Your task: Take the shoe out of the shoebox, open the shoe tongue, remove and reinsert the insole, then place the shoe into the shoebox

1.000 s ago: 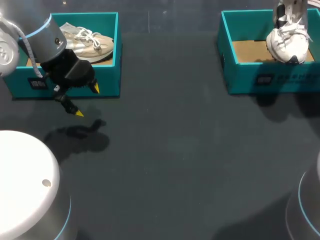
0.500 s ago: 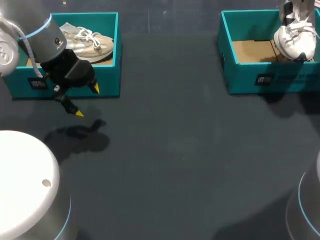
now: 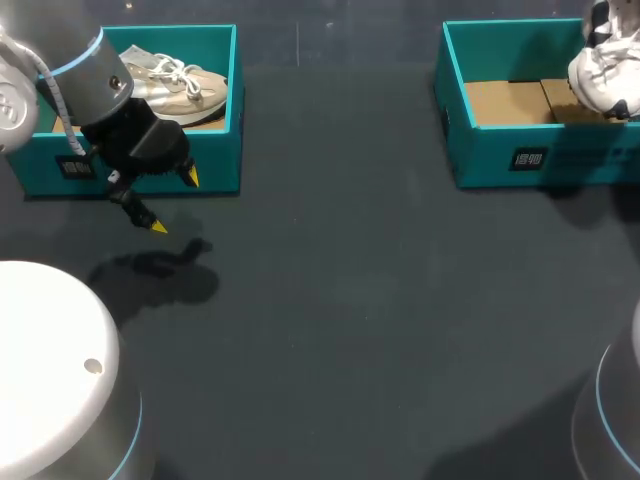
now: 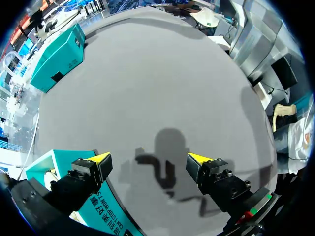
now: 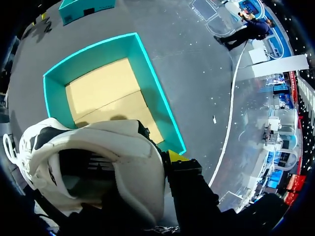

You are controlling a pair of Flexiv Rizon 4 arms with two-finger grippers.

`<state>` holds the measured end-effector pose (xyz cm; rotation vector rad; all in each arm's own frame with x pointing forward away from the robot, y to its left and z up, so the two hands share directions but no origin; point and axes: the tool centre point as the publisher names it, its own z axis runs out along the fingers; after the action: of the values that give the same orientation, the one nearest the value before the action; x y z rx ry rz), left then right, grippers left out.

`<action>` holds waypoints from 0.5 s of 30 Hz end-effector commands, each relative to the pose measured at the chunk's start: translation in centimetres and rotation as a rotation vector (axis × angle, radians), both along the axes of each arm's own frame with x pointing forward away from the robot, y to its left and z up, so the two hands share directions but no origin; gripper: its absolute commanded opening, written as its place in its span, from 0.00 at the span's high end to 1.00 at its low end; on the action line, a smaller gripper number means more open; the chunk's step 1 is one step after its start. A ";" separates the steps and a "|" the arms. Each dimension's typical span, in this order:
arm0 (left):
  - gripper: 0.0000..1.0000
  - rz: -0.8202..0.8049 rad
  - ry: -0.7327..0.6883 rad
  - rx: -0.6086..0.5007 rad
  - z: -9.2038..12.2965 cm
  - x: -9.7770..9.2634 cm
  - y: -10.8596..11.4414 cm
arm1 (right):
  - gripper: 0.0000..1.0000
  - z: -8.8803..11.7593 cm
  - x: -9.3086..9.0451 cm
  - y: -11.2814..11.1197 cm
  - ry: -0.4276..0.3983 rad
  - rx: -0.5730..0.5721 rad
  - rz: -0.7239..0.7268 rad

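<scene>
1. Starting nearest, the dark counter (image 3: 350, 300) carries two teal boxes along its far side, one left and one right.
2. The left hand (image 4: 150, 160) hovers just on the near side of the left box (image 3: 236, 110). Its fingers are spread wide with nothing between them, only its shadow on the counter below.
3. A beige shoe (image 3: 185, 85) lies in the left box, long axis running left to right, with nothing touching it.
4. At far right, the right box (image 3: 455, 130) shows a bare cardboard floor, and the white shoe (image 3: 605, 75) hangs above its right end.
5. The right hand (image 5: 165, 160) holds the shoe by the collar. One yellow-tipped finger sits outside the wall, the other is hidden inside the opening, and the opening faces the wrist.
6. Putting the shoe back looks nearly done. The right box lies directly under the shoe, so the next move is probably down into it. The left hand is well apart, across the counter.
</scene>
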<state>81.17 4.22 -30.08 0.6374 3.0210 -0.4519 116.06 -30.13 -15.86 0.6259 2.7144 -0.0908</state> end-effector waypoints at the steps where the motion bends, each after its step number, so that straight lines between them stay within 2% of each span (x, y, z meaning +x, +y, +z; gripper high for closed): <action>1: 0.00 -0.001 0.000 0.002 0.0 0.0 0.0 | 1.00 -0.7 -0.6 -1.0 -0.021 0.032 -0.188; 3: 0.00 -0.001 0.000 0.002 0.0 0.0 0.0 | 1.00 -1.0 -1.3 -1.5 -0.037 0.058 -0.267; 5: 0.00 -0.001 0.000 0.002 0.0 0.0 0.0 | 1.00 -1.2 -2.1 -2.1 -0.047 0.029 -0.358; 12: 0.00 -0.001 0.000 0.002 0.0 0.0 0.0 | 1.00 -0.9 -5.2 -3.4 -0.149 0.028 -0.617; 15: 0.00 -0.001 0.000 0.002 0.0 0.0 0.0 | 1.00 -0.8 -5.5 -3.4 -0.156 0.000 -0.645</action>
<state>81.17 4.22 -30.08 0.6371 3.0211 -0.4519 112.09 -34.13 -17.11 1.2901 2.4416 -0.1193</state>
